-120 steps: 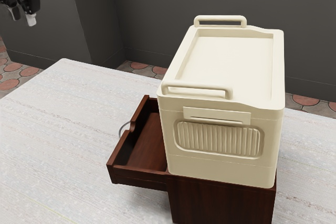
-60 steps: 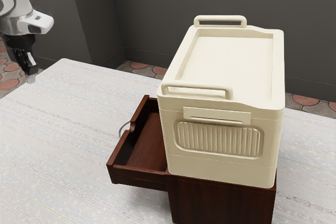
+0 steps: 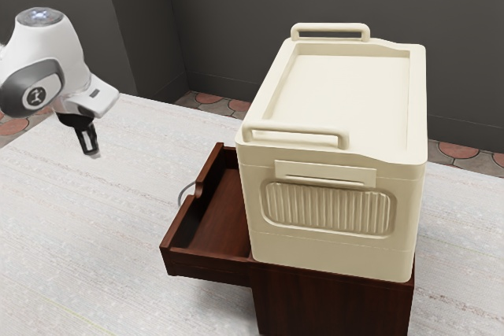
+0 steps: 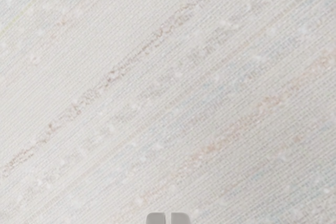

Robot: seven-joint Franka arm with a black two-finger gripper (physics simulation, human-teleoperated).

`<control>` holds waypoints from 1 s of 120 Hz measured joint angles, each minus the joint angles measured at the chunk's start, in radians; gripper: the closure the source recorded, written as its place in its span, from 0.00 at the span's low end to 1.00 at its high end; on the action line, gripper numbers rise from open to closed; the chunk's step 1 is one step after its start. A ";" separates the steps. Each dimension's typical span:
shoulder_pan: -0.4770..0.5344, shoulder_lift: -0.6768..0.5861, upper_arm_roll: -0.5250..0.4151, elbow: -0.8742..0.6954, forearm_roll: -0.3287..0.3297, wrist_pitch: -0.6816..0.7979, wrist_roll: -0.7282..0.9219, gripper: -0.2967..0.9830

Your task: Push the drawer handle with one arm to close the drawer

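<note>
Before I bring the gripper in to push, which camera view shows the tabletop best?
The exterior view: it takes in a broad stretch of the tabletop, including the area between the gripper and the handle of the open drawer. The wrist view gives a close look at a patch of that pale, streaked surface.

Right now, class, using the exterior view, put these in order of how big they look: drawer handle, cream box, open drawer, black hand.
Largest to smallest:
1. Cream box
2. Open drawer
3. Black hand
4. Drawer handle, a thin curved loop
</note>
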 joint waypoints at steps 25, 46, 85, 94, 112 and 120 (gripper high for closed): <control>-0.019 0.002 0.005 -0.135 0.006 0.198 0.082 0.85; -0.033 0.003 0.005 -0.215 0.007 0.394 0.166 0.85; -0.114 0.001 0.028 -0.248 -0.190 0.519 0.325 0.85; -0.132 0.001 0.029 -0.250 -0.225 0.512 0.361 0.85; -0.167 0.002 0.031 -0.259 -0.266 0.496 0.421 0.85; -0.178 0.002 0.030 -0.260 -0.273 0.491 0.443 0.85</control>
